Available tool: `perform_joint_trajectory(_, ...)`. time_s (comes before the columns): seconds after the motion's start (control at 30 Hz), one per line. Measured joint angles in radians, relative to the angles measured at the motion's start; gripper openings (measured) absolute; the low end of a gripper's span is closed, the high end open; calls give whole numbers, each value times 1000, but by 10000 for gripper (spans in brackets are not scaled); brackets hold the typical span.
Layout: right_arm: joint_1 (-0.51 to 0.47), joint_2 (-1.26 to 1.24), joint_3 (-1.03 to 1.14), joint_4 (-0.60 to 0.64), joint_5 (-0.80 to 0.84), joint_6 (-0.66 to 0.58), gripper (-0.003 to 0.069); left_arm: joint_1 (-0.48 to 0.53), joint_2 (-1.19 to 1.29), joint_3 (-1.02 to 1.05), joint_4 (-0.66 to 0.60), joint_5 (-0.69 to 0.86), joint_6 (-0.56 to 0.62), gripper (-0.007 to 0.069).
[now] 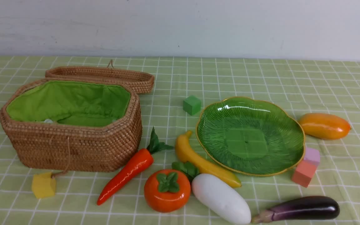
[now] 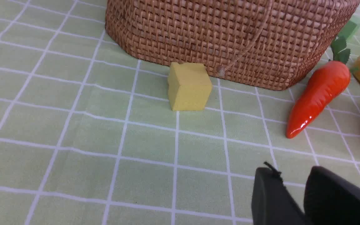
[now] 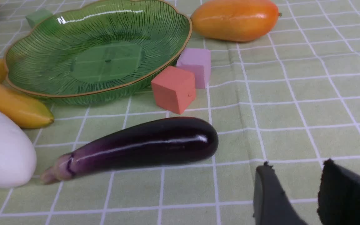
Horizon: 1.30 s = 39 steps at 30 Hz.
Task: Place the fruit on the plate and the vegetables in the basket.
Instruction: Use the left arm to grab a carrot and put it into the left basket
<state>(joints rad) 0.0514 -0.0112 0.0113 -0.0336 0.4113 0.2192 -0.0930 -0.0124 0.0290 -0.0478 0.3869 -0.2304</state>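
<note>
Hovering above the cloth (image 2: 73, 140), left gripper (image 2: 292, 173) and right gripper (image 3: 297, 167), both slightly spread, pinching nothing.

left gripper (image 2: 292, 175): two matte black fingers (image 2: 270, 200), thick, wedge-shaped, rounded tips, small frayed tuft sticking off one tip. right gripper (image 3: 295, 168): same matte black pair, rougher edges, ragged nub on each tip, one looks greyer than the other

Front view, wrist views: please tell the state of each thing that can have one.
Brown woven wicker basket: lid open, no toys seen inside.
Glossy green leaf-shaped plate: empty.
Left gripper: partly open, holding nothing.
Right gripper: partly open, holding nothing.
</note>
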Motion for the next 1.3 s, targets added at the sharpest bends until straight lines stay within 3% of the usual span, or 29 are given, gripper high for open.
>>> perform_joint_trajectory(0.93,0,0,0,0,0,0,241,0,0,0,2,-1,0,186)
perform_joint_trajectory(1.07,0,0,0,0,0,0,241,0,0,1,6,-59,-8,190)
perform_joint_trajectory(1.3,0,0,0,0,0,0,241,0,0,1,-289,-347,-238,201)
